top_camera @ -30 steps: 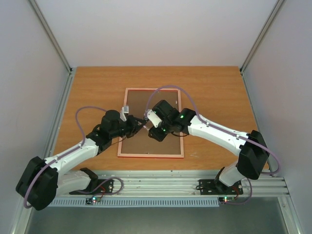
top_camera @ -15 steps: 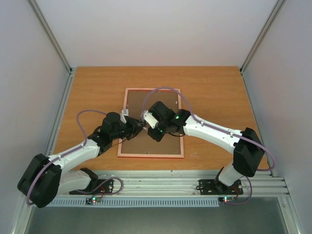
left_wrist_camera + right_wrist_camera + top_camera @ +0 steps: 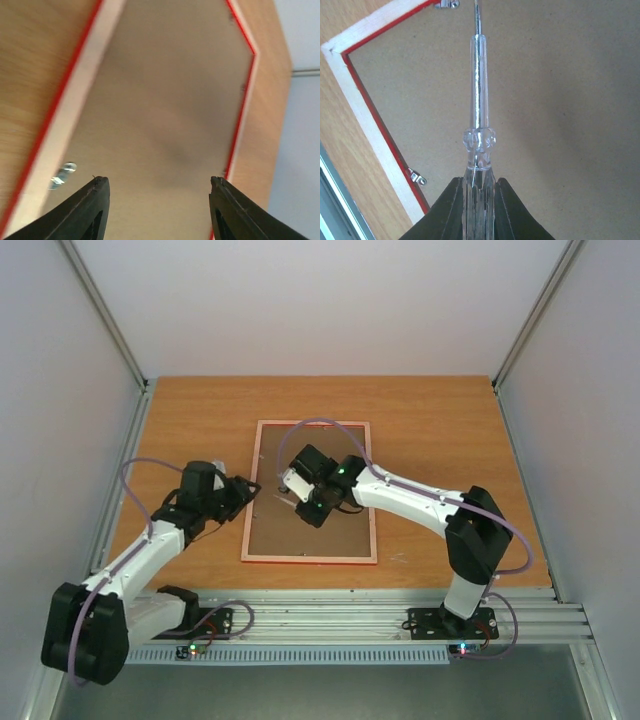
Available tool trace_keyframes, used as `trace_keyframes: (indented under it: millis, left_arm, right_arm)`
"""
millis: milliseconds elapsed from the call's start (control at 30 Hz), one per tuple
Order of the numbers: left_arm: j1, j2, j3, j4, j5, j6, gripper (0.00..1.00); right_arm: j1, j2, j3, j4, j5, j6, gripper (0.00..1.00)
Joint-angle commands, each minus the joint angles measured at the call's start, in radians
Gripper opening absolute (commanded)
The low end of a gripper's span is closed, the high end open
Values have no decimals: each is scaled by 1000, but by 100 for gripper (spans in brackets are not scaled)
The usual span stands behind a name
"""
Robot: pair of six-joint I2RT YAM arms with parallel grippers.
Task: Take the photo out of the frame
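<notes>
My left tool (image 3: 157,182) hung part-open and empty by the left rim of the frame (image 3: 310,559), face down on the tabletop (image 3: 200,420). The backing board (image 3: 300,535) was not yet off and hid the photo. My right tool (image 3: 479,182) clamped a clear screwdriver (image 3: 479,100) pointed at a clip (image 3: 447,4).

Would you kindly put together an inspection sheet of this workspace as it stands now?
Surface: orange-brown wooden table.
Job's things: frame lies face down, brown backing board in place; photo not visible.
Clutter: nothing seen.
Grippers: left pincer open and empty at the frame's left edge; right pincer shut on a clear-handled screwdriver, tip near a metal clip.
Cables: purple cable loops on each arm, the right one arcing over the frame.
Surroundings: white walls; aluminium rail at the near edge.
</notes>
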Motion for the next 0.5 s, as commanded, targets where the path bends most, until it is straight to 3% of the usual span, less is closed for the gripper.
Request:
trace_keyframes:
  millis: [0,267,467]
  left_arm:
    - [54,58,35,-137,-28,187,57]
    - [82,246,47,-93,-19,264,54]
    - [83,341,34,-20,38,271,40]
  right_arm:
    - [4,49,62,-60,-12,-5,1]
    - [6,142,157,-152,-20,12,1]
    - [13,192,200,-202,-23,28,1]
